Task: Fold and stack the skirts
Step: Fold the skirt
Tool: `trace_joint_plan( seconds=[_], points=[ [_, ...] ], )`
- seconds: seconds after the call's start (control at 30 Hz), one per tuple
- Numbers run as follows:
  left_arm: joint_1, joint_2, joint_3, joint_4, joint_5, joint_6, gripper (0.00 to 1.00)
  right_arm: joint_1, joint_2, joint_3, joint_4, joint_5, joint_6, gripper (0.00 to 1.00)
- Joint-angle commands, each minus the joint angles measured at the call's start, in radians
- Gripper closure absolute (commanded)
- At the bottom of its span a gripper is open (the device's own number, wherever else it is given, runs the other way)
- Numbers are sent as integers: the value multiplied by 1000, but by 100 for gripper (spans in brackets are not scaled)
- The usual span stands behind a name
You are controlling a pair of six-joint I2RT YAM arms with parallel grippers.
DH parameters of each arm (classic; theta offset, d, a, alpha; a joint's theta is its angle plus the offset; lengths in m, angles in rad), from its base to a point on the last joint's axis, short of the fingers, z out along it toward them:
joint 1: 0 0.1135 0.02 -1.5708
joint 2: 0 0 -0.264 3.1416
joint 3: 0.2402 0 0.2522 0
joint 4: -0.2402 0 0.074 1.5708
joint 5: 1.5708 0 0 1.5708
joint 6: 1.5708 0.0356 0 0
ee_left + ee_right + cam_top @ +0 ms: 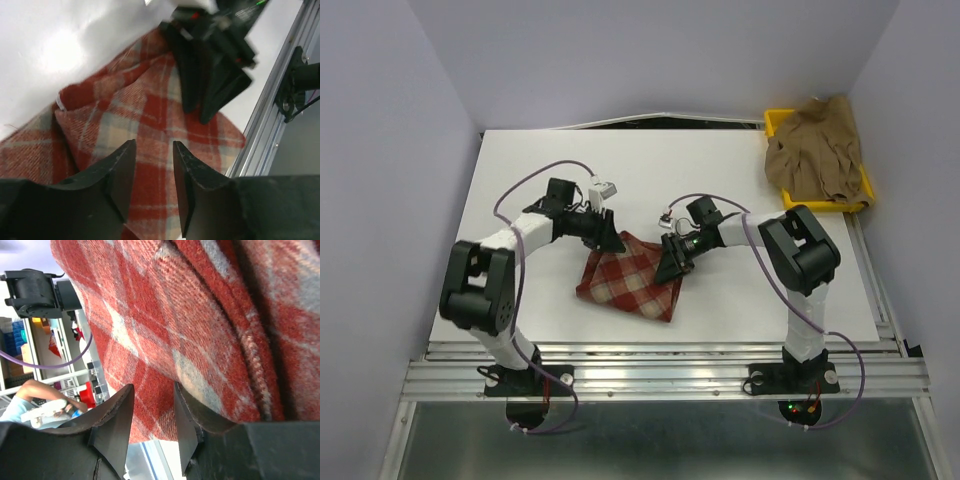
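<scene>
The fingers (117, 172) of our left gripper (154, 146) stood apart, holding nothing, above the plaid skirt (632, 278). Our right gripper (152, 390) was spread too, at its right edge. That skirt lay mid-table (520, 170); the tan skirt (815, 150) was heaped in the yellow tray (778, 120).

plaid skirt (628, 278) lies folded at centre, tan skirt (817, 150) crumpled far right.

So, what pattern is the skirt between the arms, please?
Red and cream plaid skirt; left wrist view.

Left hand (613, 240) and right hand (672, 265) stand part-open.
</scene>
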Motion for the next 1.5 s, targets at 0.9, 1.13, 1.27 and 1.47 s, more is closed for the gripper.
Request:
trace_joint_plan(
  seconds=[0.9,1.13,1.27,1.47],
  points=[
    [-34,-323,389,-168,-803,7,1,-73,-539,212,-49,609,-129,0],
    [-238,-305,288,-160,-850,-96,1,-216,-716,93,-188,734,-169,0],
    [-255,-245,184,-154,-812,-248,1,-308,-770,22,-227,744,-162,0],
    [-327,-144,50,-81,-789,-340,1,-380,-792,-24,-228,689,-143,0]
  ],
)
